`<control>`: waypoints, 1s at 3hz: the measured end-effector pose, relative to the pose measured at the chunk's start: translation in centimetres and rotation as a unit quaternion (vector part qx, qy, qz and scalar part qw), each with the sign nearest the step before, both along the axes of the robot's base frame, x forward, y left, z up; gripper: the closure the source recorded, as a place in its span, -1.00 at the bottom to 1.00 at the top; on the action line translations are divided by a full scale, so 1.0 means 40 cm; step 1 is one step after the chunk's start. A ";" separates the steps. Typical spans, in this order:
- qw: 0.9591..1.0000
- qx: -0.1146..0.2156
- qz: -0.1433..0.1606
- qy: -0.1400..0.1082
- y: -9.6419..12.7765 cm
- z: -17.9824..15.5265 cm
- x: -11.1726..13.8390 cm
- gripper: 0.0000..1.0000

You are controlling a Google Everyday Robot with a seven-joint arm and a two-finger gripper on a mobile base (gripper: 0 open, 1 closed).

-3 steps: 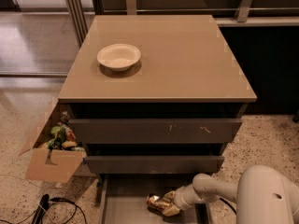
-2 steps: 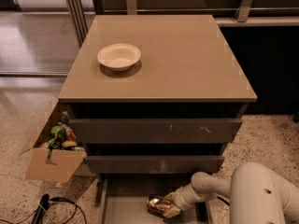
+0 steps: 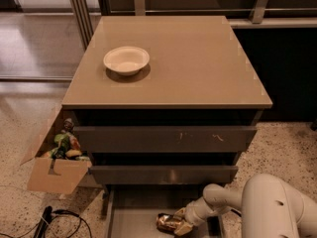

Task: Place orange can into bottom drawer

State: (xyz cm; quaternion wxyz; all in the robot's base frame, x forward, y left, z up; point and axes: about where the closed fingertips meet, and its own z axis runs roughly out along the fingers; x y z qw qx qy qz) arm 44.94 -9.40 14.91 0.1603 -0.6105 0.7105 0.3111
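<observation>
The orange can lies on its side on the grey floor of the bottom drawer, which is pulled out at the foot of the grey-brown cabinet. My gripper reaches in from the right on a white arm and is at the can's right end, touching it. The two upper drawers are pushed in. The drawer's front part is cut off by the frame's lower edge.
A white bowl sits on the cabinet top. An open cardboard box with packets stands on the floor at the cabinet's left. Black cables lie at the lower left. A dark wall runs to the right.
The arm has shifted slightly left; the gripper and the can stay in about the same place in the bottom drawer.
</observation>
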 end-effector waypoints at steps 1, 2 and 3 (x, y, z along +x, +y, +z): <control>1.000 0.000 0.000 0.000 0.000 0.000 0.000 -0.12; 1.000 0.000 0.000 0.000 0.000 0.000 0.000 -0.58; 1.000 0.000 0.000 0.000 0.000 0.000 0.000 -1.00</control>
